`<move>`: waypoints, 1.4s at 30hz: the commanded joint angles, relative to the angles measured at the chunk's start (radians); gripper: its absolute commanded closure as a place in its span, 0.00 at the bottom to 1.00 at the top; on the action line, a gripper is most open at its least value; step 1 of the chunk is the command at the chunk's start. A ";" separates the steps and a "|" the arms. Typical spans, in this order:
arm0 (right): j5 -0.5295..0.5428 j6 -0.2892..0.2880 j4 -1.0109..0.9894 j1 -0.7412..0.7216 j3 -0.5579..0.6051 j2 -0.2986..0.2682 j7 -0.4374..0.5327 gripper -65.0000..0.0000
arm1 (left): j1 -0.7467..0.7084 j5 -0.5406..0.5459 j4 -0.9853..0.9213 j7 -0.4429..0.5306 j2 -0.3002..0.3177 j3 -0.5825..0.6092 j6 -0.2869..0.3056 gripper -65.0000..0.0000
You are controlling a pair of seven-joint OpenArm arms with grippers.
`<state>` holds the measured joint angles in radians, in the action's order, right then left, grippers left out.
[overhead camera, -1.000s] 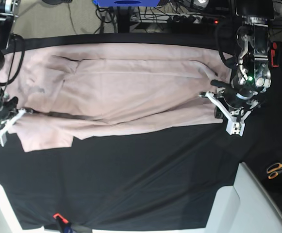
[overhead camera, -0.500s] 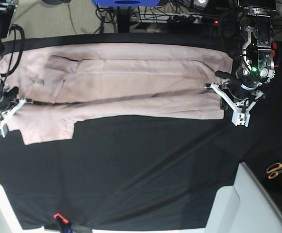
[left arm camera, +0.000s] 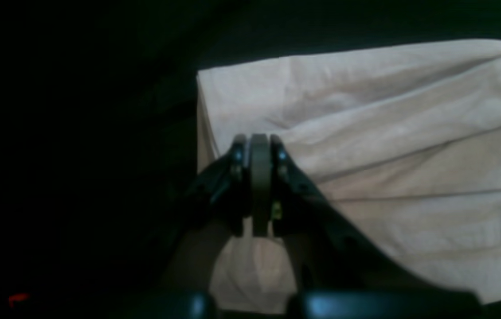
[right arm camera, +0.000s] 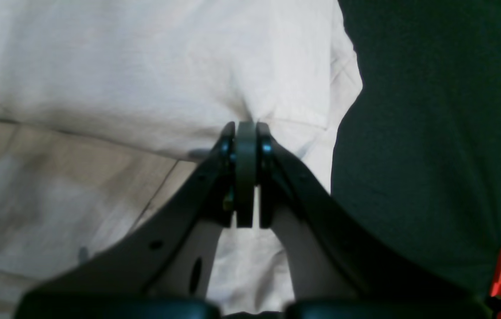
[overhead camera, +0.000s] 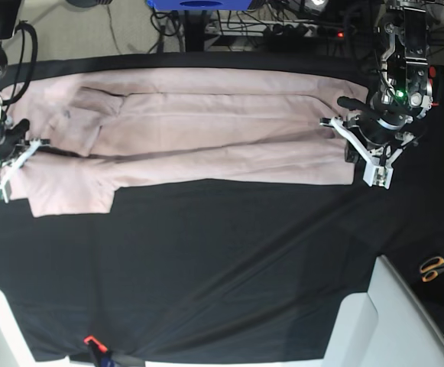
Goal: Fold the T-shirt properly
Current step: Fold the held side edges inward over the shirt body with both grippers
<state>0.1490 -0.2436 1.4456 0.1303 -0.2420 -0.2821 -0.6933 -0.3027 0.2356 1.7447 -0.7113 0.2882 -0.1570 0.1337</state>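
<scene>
The left gripper (left arm camera: 259, 150) is shut tight on one end of the T-shirt (overhead camera: 206, 134). The right gripper (right arm camera: 246, 133) pinches the other end. The shirt's held edge stretches between them above the black cloth (overhead camera: 229, 267).

Plain pale pink T-shirt (overhead camera: 206, 138); black tablecloth (overhead camera: 229, 260); orange-handled scissors (overhead camera: 435, 267).

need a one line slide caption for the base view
Both grippers, left and right, pinch opposite ends of the pink T-shirt, half-folded lengthwise on the black tablecloth.
</scene>
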 commanded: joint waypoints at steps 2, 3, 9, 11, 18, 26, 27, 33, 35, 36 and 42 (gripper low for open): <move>0.001 0.003 0.036 0.006 -0.007 -0.016 -0.002 1.00 | -0.005 0.000 0.018 0.020 0.012 -0.008 -0.004 1.00; 0.001 0.003 0.047 0.010 -0.007 -0.016 -0.015 1.00 | -0.008 0.000 0.018 0.022 0.012 -0.008 -0.004 1.00; -0.001 0.003 0.088 0.038 -0.007 0.004 -0.027 1.00 | -0.031 0.000 0.018 0.023 0.010 -0.008 -0.004 1.00; -0.002 0.003 0.091 0.052 -0.018 0.016 -0.027 1.00 | -0.040 0.000 0.018 0.023 0.010 -0.008 -0.004 1.00; -0.004 -0.003 0.091 0.079 -0.059 0.053 -0.029 1.00 | -0.045 0.003 0.018 0.023 0.006 -0.052 -0.004 1.00; -0.001 -0.003 0.097 0.102 -0.066 0.053 -0.033 1.00 | -0.045 -0.002 0.011 0.023 0.006 -0.048 -0.004 1.00; 0.001 -0.003 0.100 0.104 -0.066 0.056 -0.033 1.00 | -0.045 -0.002 0.011 0.023 0.006 -0.046 -0.004 1.00; -0.004 -0.001 0.111 0.122 -0.067 0.080 -0.027 1.00 | -0.045 -0.002 0.010 0.023 0.006 -0.045 -0.004 1.00; -0.004 0.002 0.111 0.124 -0.067 0.080 -0.027 1.00 | -0.046 -0.002 0.004 0.023 0.006 -0.045 -0.004 1.00; -0.004 0.002 0.111 0.124 -0.067 0.080 -0.027 1.00 | -0.046 -0.002 -0.009 0.023 0.006 -0.045 -0.004 1.00; -0.004 -0.001 0.108 0.124 -0.067 0.071 -0.026 1.00 | -0.046 -0.002 -0.059 0.025 0.010 -0.045 -0.004 1.00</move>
<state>0.1490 -0.2462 1.5379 0.2611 -0.3031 -0.1963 -0.7334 -0.3565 0.2352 1.6688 -0.7059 0.2836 -0.1959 0.1337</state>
